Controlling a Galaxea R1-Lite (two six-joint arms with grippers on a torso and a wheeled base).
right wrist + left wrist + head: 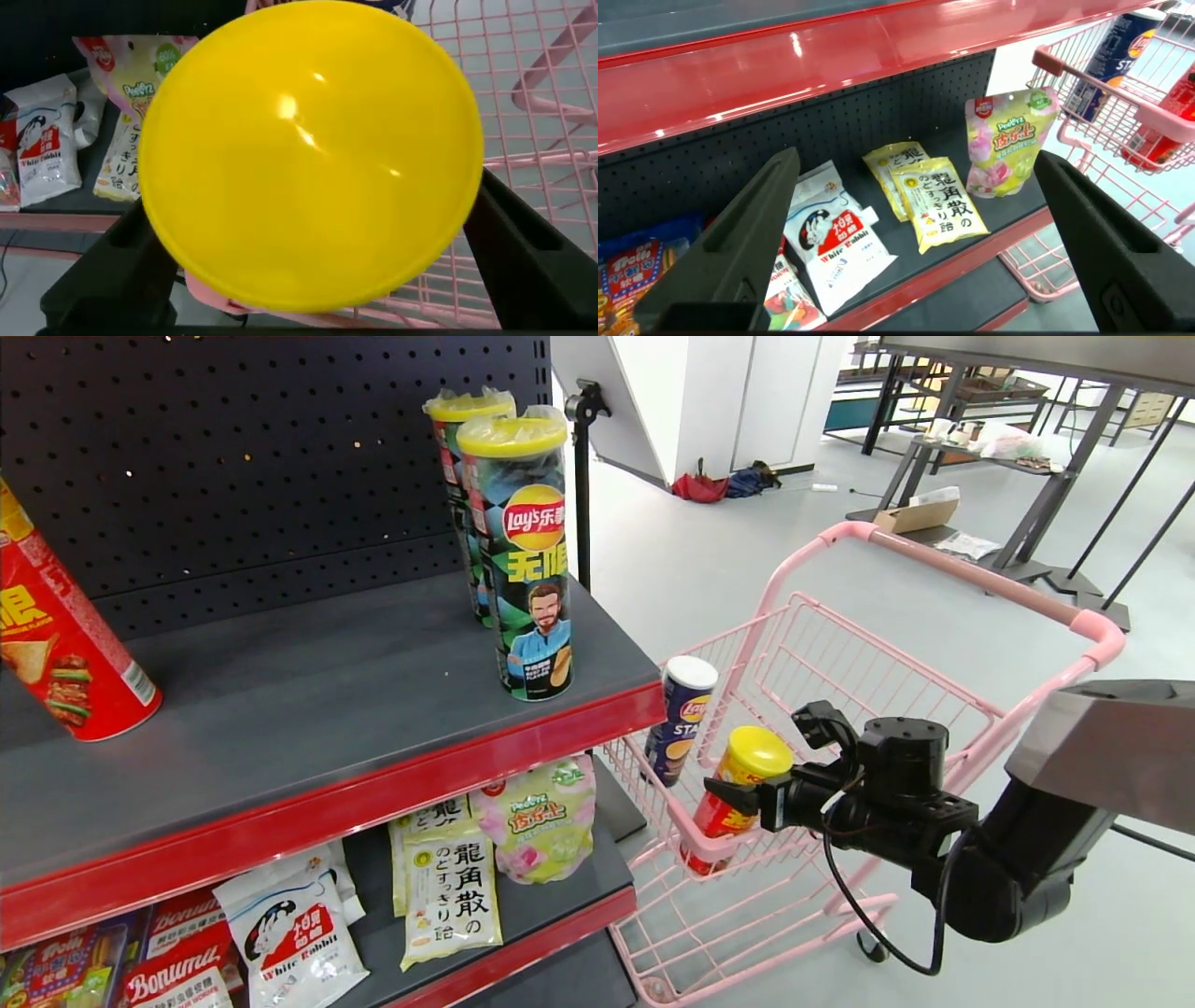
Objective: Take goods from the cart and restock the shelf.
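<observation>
A red chip can with a yellow lid (747,773) stands tilted in the pink cart (934,560). My right gripper (738,791) is at its upper part, open, with one finger on each side. In the right wrist view the yellow lid (308,154) sits between the right gripper's (313,229) dark fingers (523,252). A blue chip can (681,714) leans in the cart's near corner. My left gripper (915,168) is open and holds nothing, facing the lower shelf. The upper shelf (327,709) carries two green cans (523,560) and a red can (56,625).
The lower shelf (971,252) holds snack bags: a white candy bag (831,238), yellow lozenge packets (938,201) and a pink-green pouch (1008,140). A black pole (583,476) stands at the shelf's end. The cart's rim lies close to the shelf's red edge.
</observation>
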